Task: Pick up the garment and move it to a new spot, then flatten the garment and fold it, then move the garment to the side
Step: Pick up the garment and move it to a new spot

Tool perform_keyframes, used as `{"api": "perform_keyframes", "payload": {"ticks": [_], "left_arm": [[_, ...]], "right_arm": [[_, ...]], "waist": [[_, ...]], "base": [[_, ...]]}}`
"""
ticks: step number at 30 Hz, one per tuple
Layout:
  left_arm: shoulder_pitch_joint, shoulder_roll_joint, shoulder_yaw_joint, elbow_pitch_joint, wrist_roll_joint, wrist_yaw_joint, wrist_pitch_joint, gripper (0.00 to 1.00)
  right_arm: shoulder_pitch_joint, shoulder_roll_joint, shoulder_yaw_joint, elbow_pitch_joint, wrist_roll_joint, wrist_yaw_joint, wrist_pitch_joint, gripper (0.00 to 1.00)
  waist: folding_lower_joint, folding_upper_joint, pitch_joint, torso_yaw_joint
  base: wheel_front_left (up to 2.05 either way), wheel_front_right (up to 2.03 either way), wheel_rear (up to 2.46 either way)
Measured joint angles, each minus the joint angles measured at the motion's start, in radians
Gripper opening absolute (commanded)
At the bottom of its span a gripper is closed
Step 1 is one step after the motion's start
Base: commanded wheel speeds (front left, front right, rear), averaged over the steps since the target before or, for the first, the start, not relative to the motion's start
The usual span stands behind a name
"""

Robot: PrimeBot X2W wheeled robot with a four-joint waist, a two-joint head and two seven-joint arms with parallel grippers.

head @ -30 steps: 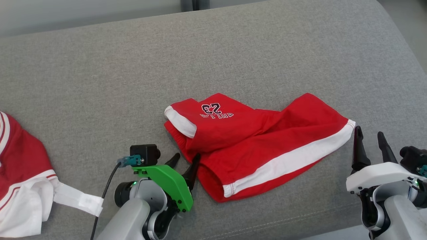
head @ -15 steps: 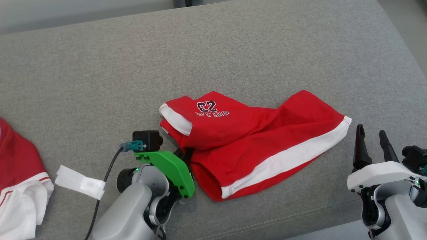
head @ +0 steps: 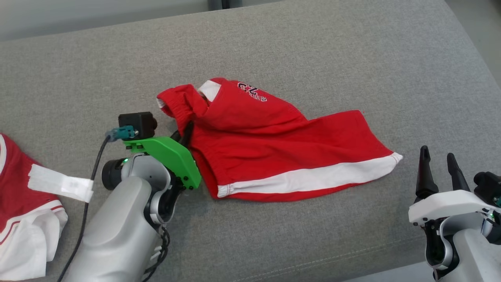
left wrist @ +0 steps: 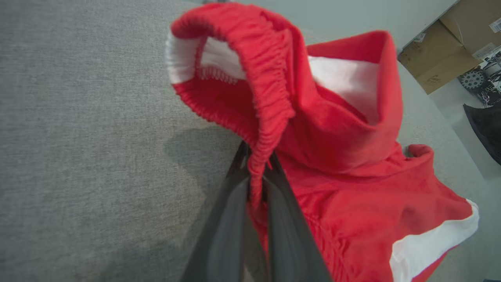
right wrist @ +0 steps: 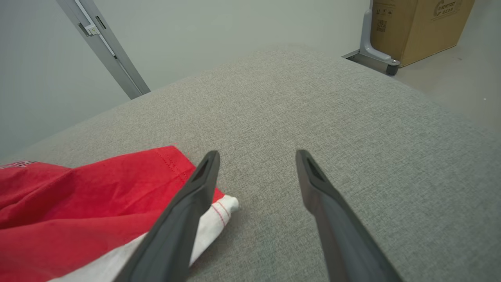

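Head view: the red garment (head: 274,152) lies mid-frame on the grey cushion (head: 297,47), its long axis running from the bunched waistband (head: 180,100) at upper left to the white-trimmed hem (head: 394,159) at right. The left gripper (head: 184,135) is clamped on that waistband. The right gripper (head: 438,154), jaws apart and empty, stands just beyond the hem at lower right; the carry looks the left arm's.

A grey fabric couch (head: 297,43) spans the scene under soft, even light. Behind the couch rises a plain pale wall (right wrist: 219,31), crossed by a slanted metal rail (right wrist: 102,47). Past the couch's far corner a cardboard box (right wrist: 415,27) stands on the pale floor (right wrist: 458,74).
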Motion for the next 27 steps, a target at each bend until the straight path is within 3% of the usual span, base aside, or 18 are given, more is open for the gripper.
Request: {"api": "perform_keyframes", "payload": {"ticks": [11, 12, 13, 14, 15, 20, 27], "left_arm": [[-0.043, 0.073, 0.062, 0.140, 0.008, 0.014, 0.013, 0.00], [-0.045, 0.075, 0.064, 0.147, 0.008, 0.014, 0.013, 0.11], [-0.046, 0.075, 0.066, 0.154, 0.008, 0.014, 0.013, 0.33], [-0.046, 0.075, 0.066, 0.154, 0.008, 0.014, 0.013, 0.93], [-0.048, 0.074, 0.067, 0.164, 0.008, 0.014, 0.015, 1.00], [-0.051, 0.072, 0.052, 0.166, 0.031, 0.014, 0.007, 1.00], [-0.052, 0.110, 0.054, 0.160, 0.103, 0.014, -0.092, 1.00]], "right_arm": [[0.003, -0.001, -0.004, 0.011, -0.031, 0.015, 0.000, 1.00], [0.003, -0.001, -0.003, 0.011, -0.032, 0.015, 0.000, 1.00], [0.003, -0.001, -0.002, 0.011, -0.032, 0.016, 0.000, 1.00], [0.003, -0.001, -0.002, 0.011, -0.032, 0.016, 0.000, 1.00], [0.003, -0.001, -0.002, 0.012, -0.032, 0.022, 0.000, 1.00], [0.003, 0.000, -0.005, 0.012, -0.035, 0.022, 0.000, 1.00], [0.003, -0.007, -0.038, -0.020, -0.069, 0.021, 0.000, 1.00]], "waist": [[0.0000, 0.0000, -0.021, 0.019], [0.0000, 0.0000, -0.022, 0.020], [0.0000, 0.0000, -0.022, 0.020], [0.0000, 0.0000, -0.022, 0.020], [0.0000, 0.0000, -0.022, 0.021], [0.0000, 0.0000, -0.022, 0.024], [-0.0001, 0.0000, -0.037, 0.031]], "base": [[0.00, 0.00, 0.00], [0.00, 0.00, 0.00], [0.00, 0.00, 0.00], [0.00, 0.00, 0.00], [0.00, 0.00, 0.00], [0.00, 0.00, 0.00], [0.00, 0.00, 0.00]]}}
